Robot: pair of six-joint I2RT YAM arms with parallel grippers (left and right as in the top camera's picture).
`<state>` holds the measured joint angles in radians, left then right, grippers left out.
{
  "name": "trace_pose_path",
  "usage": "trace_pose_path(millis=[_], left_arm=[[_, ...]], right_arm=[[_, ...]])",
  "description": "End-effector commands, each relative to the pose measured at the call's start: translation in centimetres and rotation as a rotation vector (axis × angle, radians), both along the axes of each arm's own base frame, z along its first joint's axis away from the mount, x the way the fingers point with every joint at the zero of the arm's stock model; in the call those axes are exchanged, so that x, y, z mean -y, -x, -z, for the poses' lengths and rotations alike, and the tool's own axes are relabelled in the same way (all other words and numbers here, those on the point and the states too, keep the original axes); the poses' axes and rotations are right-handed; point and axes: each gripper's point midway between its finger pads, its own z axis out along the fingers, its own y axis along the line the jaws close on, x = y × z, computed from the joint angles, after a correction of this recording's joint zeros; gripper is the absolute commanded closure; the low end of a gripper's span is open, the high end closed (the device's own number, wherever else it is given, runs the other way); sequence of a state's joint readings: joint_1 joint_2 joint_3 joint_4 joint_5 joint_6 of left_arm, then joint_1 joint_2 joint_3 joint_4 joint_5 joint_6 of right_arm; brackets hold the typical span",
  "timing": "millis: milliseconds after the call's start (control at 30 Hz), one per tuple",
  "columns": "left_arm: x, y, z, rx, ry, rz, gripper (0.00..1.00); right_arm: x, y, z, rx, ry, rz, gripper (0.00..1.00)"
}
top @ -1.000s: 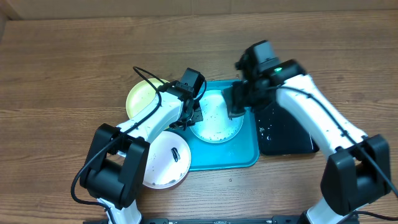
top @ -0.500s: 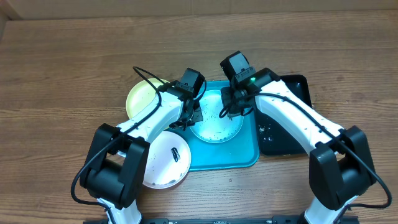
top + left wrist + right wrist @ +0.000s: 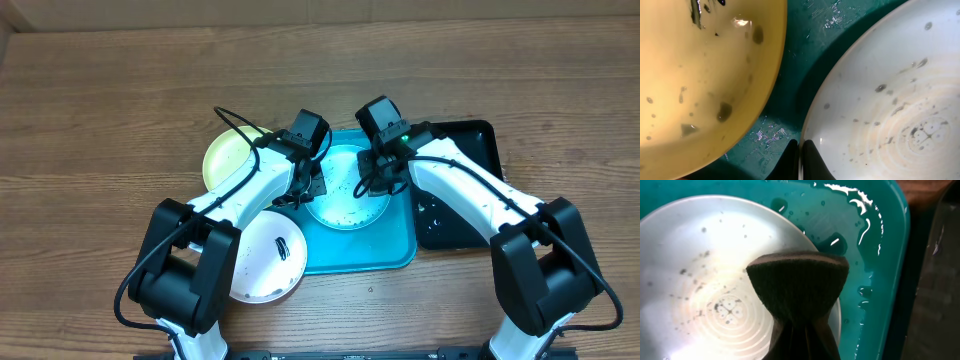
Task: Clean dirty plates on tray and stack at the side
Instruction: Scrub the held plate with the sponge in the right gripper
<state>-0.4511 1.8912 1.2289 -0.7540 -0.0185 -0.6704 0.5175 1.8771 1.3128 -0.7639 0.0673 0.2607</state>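
- Three plates show. The teal-rimmed plate (image 3: 340, 203) lies in the turquoise tray (image 3: 372, 252), towards its far-left part. Its white centre is flecked with dark specks, and water glints on the tray floor around it.
- The lime-green plate (image 3: 228, 158) sits on the counter (image 3: 100, 120) just beside the tray's far-left corner. The white plate (image 3: 262, 258) lies at the tray's near-left corner with a dark smear on it.
- A smaller black tray (image 3: 465, 215), beaded with drops, lies against the turquoise tray's right side.
- The left gripper (image 3: 800, 161) has its fingers pressed together at the teal-rimmed plate's left rim. It seems to nip the rim, though the close view is murky.
- The right gripper (image 3: 799, 332) pinches a dark sponge (image 3: 797, 285), held over the right half of the teal-rimmed plate, near its rim.
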Motion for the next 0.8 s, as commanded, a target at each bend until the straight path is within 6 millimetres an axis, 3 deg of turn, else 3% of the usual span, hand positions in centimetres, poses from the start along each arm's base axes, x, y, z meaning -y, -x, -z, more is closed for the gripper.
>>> trace_pose_path(millis=[0, 433, 767], left_arm=[[-0.1, 0.8, 1.1, -0.036, -0.011, 0.027, 0.96], [-0.1, 0.8, 1.1, -0.036, -0.011, 0.027, 0.96], [-0.1, 0.8, 1.1, -0.036, -0.011, 0.027, 0.96]], right_arm=[[0.3, -0.1, 0.9, 0.016, 0.003, 0.011, 0.96], [0.5, 1.5, 4.6, 0.007, -0.048, 0.038, 0.96], [-1.7, 3.3, 4.4, -0.130, -0.257, 0.000, 0.96]])
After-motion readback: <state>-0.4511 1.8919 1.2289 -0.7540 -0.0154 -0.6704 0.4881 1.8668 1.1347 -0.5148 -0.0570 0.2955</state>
